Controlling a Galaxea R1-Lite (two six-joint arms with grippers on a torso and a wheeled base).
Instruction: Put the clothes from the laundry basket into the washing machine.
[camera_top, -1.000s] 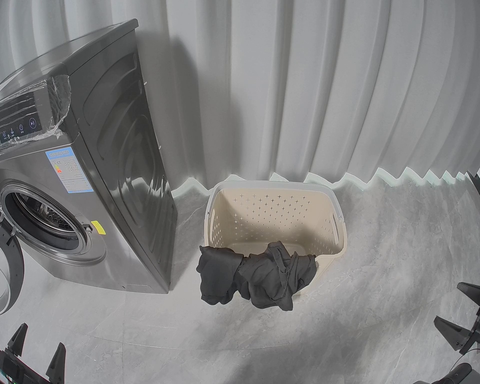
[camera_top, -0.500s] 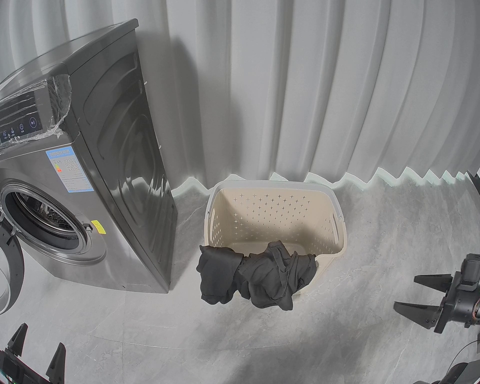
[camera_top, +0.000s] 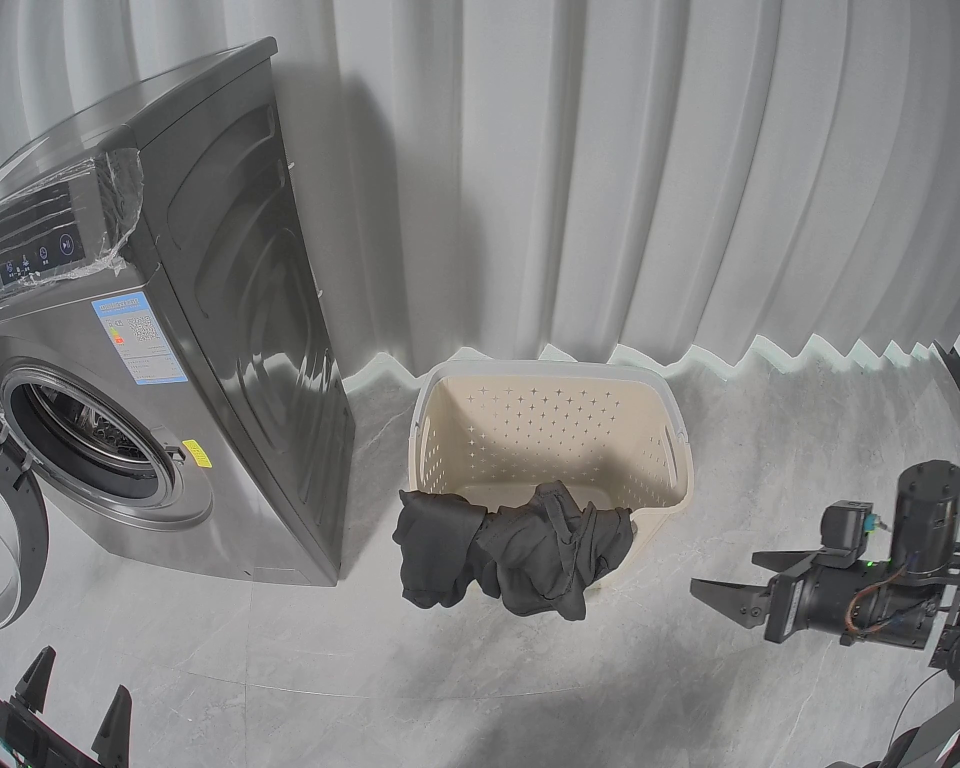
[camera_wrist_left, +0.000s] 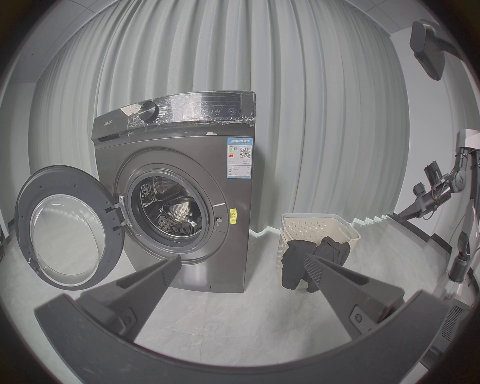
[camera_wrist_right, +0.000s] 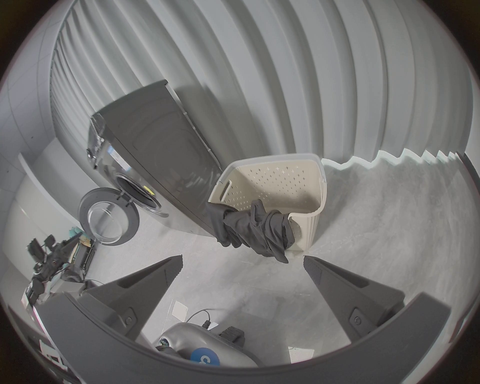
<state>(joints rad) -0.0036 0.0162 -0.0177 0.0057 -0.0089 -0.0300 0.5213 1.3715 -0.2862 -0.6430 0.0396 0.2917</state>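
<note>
Cream laundry basket (camera_top: 546, 368) stands on the grey floor (camera_top: 400, 650), just right of the washing machine (camera_top: 230, 330), with the white curtain (camera_top: 600, 180) behind both. The clothes (camera_top: 520, 555), a dark bundle, are draped over the basket's near rim and hang down its outer side. I cannot tell whether they reach the floor.

The machine's door (camera_wrist_left: 65, 227) is swung open to the left, and the drum opening faces me.

My right gripper (camera_top: 725, 572) sits right of the basket and nearer, pointing left toward the clothes but apart from them. Its fingers are spread wide and hold nothing. My left gripper (camera_top: 82, 675) is low in the near left corner, in front of the machine, fingers likewise apart and empty.
</note>
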